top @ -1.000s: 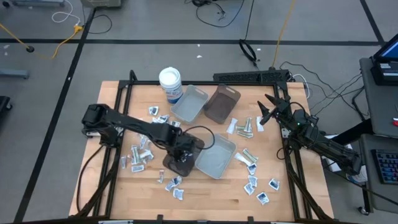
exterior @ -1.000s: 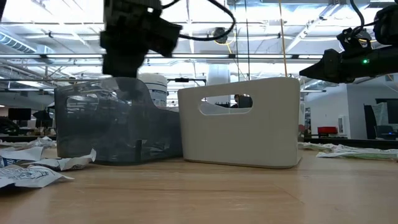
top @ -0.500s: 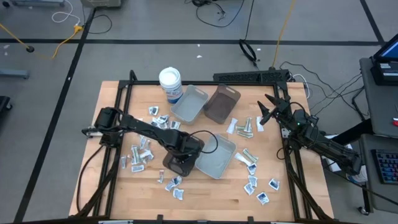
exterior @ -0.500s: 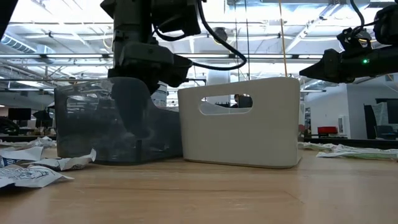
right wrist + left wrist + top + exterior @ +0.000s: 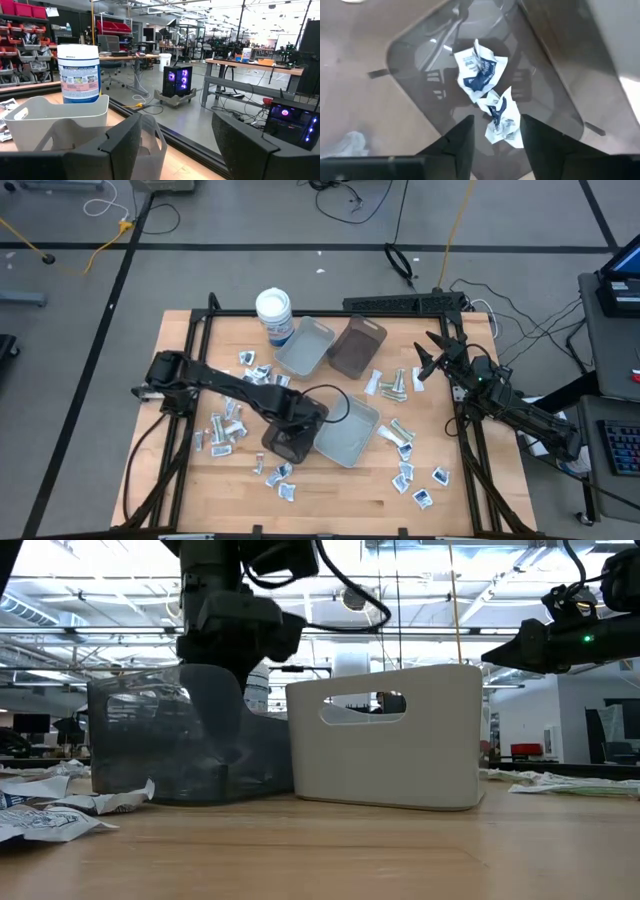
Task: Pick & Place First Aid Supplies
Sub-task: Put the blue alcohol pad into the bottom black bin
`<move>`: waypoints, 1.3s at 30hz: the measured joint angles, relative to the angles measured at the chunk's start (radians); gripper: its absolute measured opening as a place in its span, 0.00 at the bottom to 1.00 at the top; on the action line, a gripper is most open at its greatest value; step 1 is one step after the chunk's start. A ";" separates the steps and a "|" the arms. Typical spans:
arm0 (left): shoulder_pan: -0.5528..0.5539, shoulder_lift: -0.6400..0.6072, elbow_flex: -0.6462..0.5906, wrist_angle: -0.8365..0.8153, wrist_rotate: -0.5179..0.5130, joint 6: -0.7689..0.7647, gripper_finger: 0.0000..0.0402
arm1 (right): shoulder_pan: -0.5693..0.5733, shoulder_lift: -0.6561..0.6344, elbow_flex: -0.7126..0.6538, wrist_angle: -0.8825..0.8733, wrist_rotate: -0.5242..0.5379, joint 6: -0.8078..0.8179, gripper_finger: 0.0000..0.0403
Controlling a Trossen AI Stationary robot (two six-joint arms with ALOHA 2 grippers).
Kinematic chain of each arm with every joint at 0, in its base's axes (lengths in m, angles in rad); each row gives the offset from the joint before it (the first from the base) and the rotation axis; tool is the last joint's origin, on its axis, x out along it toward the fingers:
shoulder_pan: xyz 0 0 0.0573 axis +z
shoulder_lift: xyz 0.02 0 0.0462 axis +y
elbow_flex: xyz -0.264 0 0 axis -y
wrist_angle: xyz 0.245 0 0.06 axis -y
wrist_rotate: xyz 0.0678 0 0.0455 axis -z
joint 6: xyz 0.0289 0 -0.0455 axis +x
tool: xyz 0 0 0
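My left gripper (image 5: 290, 432) points down into a dark see-through tray (image 5: 283, 446) near the table's middle. In the left wrist view it (image 5: 496, 120) is open. Two crumpled white-and-blue first aid packets lie on the tray's floor, one (image 5: 501, 120) below the gap between the fingers, the other (image 5: 479, 70) just beyond it. In the low view a finger (image 5: 212, 720) shows through the tray's wall (image 5: 130, 745). More packets lie loose on the table at the left (image 5: 225, 425) and the right (image 5: 405, 452). My right gripper (image 5: 430, 358) waits open and level at the right edge.
A light grey tray (image 5: 348, 430) stands right beside the dark one. Another grey tray (image 5: 305, 346) and a brown tray (image 5: 357, 346) stand at the back, next to a white tub with a blue label (image 5: 274, 310). A black frame runs along the table's edges (image 5: 190, 360).
My left gripper has come down from above the dark tray's rim into the tray, still pointing down. The tray has stayed in place.
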 joint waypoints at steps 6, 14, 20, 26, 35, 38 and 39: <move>-0.014 -0.066 0.000 -0.020 0.008 0.000 0.48 | 0.000 0.000 0.000 0.000 0.000 0.000 0.59; -0.044 -0.143 0.000 -0.109 0.010 -0.031 0.45 | 0.000 0.000 0.000 -0.001 0.000 0.000 0.59; -0.062 -0.161 0.000 -0.136 0.010 -0.055 0.41 | 0.000 0.000 0.000 -0.001 0.000 0.000 0.59; -0.138 -0.160 0.000 -0.130 0.045 -0.092 0.39 | 0.000 0.000 0.000 -0.001 0.000 0.000 0.59; -0.325 -0.178 0.000 -0.129 0.046 -0.179 0.39 | 0.000 0.000 0.000 0.000 0.000 0.000 0.59; -0.379 -0.182 0.000 -0.128 0.047 -0.212 0.39 | 0.000 0.000 0.000 0.000 0.000 0.000 0.59; -0.395 -0.180 0.000 -0.128 0.048 -0.222 0.39 | 0.000 0.000 0.000 0.000 0.000 0.000 0.59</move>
